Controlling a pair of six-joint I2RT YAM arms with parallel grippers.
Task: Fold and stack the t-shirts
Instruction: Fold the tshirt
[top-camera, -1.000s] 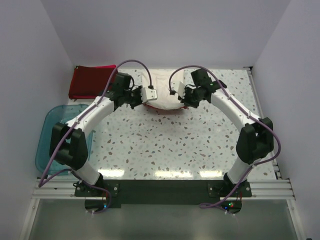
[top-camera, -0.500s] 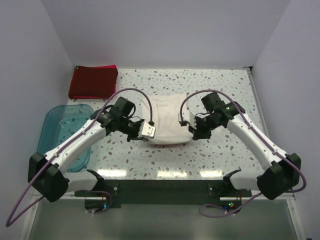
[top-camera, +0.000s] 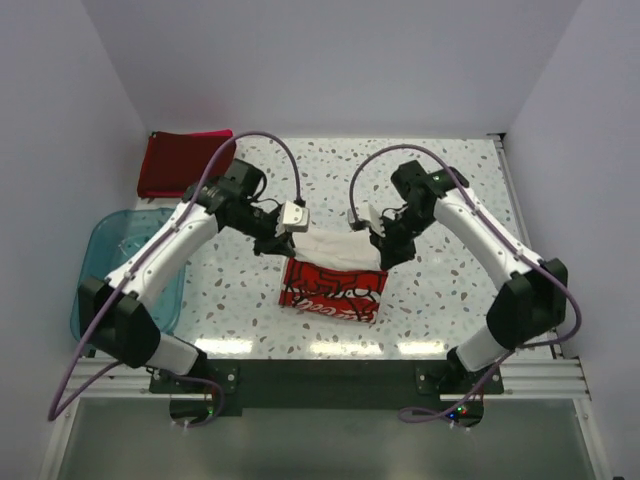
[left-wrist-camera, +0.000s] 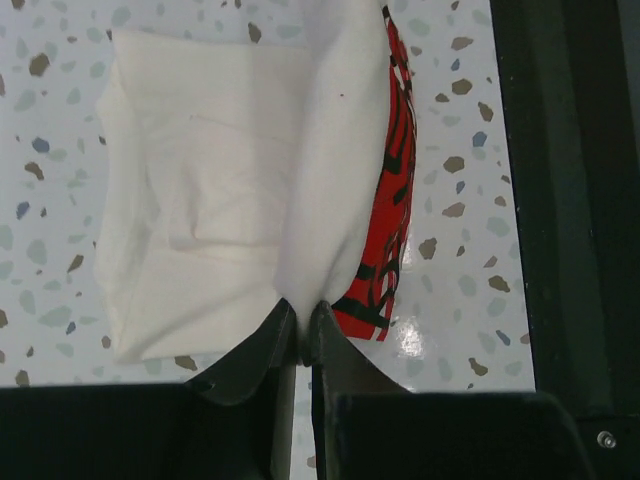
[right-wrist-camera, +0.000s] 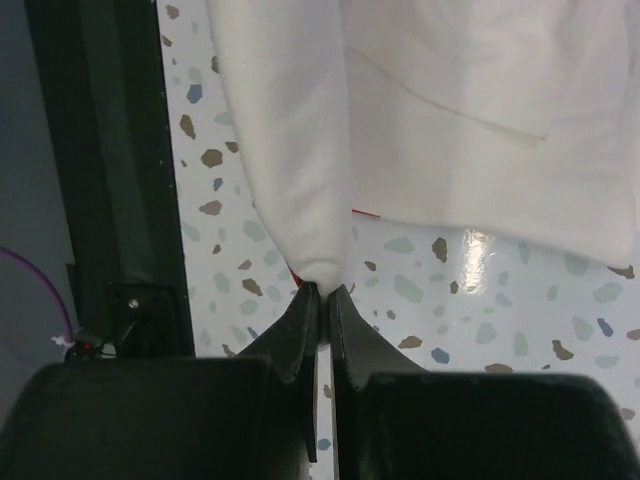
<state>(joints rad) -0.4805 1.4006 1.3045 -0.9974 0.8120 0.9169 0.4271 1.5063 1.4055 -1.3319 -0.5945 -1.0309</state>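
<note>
On my far left, the teal plastic tub (top-camera: 118, 268) sits at the left edge of the speckled worktop (top-camera: 450, 290), on the near side. Beyond it, in the far left corner, a folded dark red t-shirt (top-camera: 180, 165) lies flat, with a thin strip of a pink t-shirt (top-camera: 218, 133) showing along its far edge. My left arm reaches over the tub.

Moving right, my left hand (top-camera: 272, 244) is over the middle of the worktop. In the left wrist view, that hand (left-wrist-camera: 300, 335) is pinched closed on a gathered fold at the left end of the cream-white t-shirt (left-wrist-camera: 200, 200), with cloth bunching out right at the fingertips (left-wrist-camera: 268, 345).

The cream-white t-shirt (top-camera: 335, 247) spans the gap between the two hands as a pale band. Below that band, its red print panel (top-camera: 333, 293) with white lettering falls toward the near side. In the left wrist view the panel (left-wrist-camera: 385, 200) shows as a red and black strip along the right of the fold. I cannot tell whether the lower edge of the panel rests on the worktop or hangs just clear of it.

On the right, my right hand (top-camera: 385, 248) holds the other end. In the right wrist view, this hand (right-wrist-camera: 322, 300) is clamped closed on a rounded fold of the shirt (right-wrist-camera: 450, 120), with no gap between the tips.
</note>
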